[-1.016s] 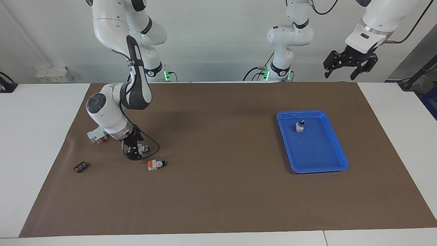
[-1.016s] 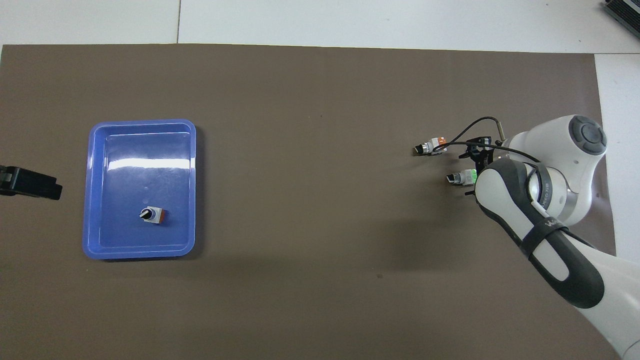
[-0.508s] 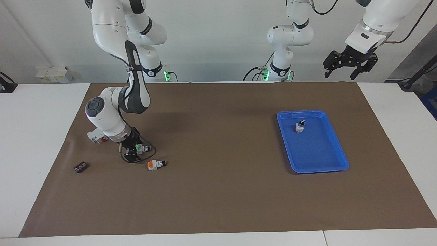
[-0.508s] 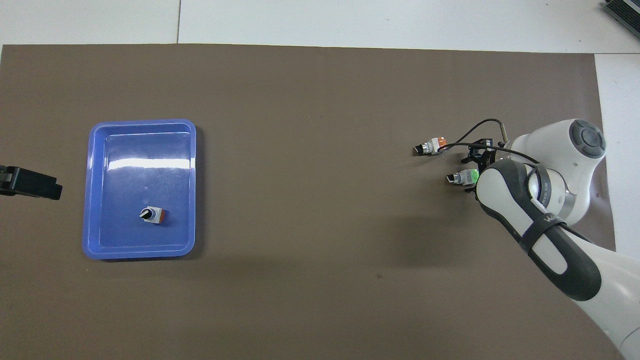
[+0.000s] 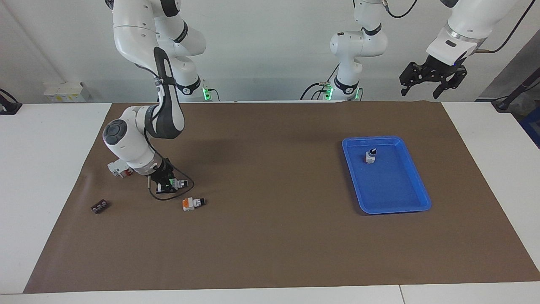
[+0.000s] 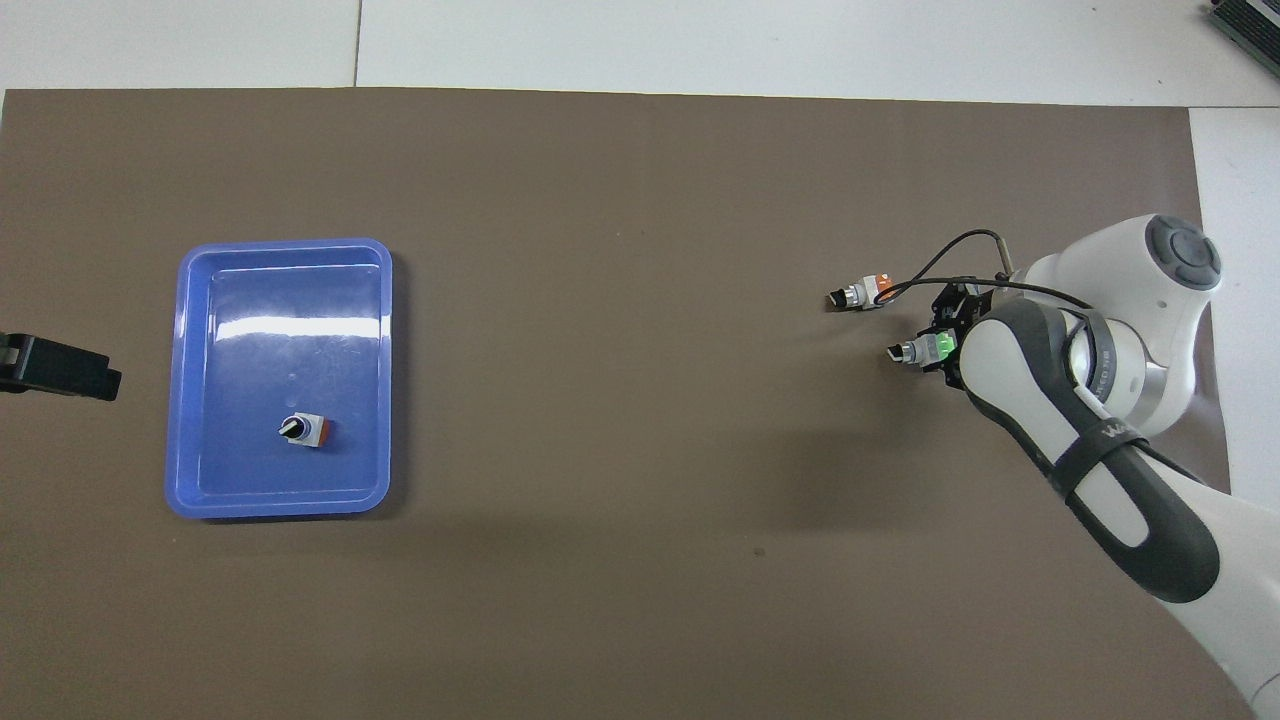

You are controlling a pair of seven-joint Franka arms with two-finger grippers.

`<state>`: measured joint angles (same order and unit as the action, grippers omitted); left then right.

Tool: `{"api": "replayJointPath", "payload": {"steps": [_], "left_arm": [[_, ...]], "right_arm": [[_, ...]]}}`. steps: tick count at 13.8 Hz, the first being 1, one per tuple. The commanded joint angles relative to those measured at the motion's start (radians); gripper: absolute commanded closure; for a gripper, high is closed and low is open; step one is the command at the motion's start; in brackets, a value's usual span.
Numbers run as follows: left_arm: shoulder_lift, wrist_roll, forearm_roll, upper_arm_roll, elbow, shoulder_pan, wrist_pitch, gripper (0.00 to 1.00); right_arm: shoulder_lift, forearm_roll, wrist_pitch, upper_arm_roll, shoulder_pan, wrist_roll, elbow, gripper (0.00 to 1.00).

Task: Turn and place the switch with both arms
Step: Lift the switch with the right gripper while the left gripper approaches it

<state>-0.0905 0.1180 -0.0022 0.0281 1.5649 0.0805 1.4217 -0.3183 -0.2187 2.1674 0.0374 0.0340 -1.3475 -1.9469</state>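
The green-ended switch lies on its side on the brown mat toward the right arm's end of the table, black knob tip pointing toward the tray's end; it also shows in the overhead view. My right gripper is down at the mat, shut on the switch's green end, and shows in the overhead view partly hidden under the arm. My left gripper waits open and empty, raised high at its own end; its tip shows in the overhead view.
An orange-ended switch lies beside the green one, farther from the robots. A blue tray holds an upright black-knobbed switch. A white and red part and a small black part lie near the right arm.
My right gripper has settled lower and closed around the switch's green end, and the arm's elbow has shifted slightly. The switch has nudged a little. The left arm has not moved.
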Motion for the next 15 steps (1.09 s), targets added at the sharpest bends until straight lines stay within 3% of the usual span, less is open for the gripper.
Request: {"api": "replayJointPath", "payload": {"steps": [1,5,7,9,12,15], "left_arm": [[-0.022,-0.011,-0.018,-0.002,0.012,-0.011,-0.010,0.02],[-0.012,-0.124,-0.203,-0.004,-0.002,-0.041,0.002,0.05],[-0.011,-0.225,-0.287,-0.014,0.000,-0.039,0.020,0.06],[-0.012,-0.343,-0.422,-0.017,0.009,-0.028,0.040,0.11],[-0.014,-0.570,-0.511,-0.095,0.035,-0.022,0.141,0.13],[-0.020,-0.803,-0.597,-0.154,0.056,-0.021,0.215,0.14]], "right_arm": [[0.072,-0.025,-0.212,-0.013,0.001,-0.021,0.112,1.00],[0.235,-0.282,-0.345,-0.074,0.001,-0.041,0.125,1.00],[0.280,-0.407,-0.345,-0.154,0.001,-0.050,0.129,1.00],[0.288,-0.540,-0.289,-0.215,0.003,-0.174,0.157,1.00],[0.281,-0.714,-0.224,-0.324,0.003,-0.223,0.181,1.00],[0.280,-0.803,-0.039,-0.381,0.067,-0.266,0.168,1.00]]}}
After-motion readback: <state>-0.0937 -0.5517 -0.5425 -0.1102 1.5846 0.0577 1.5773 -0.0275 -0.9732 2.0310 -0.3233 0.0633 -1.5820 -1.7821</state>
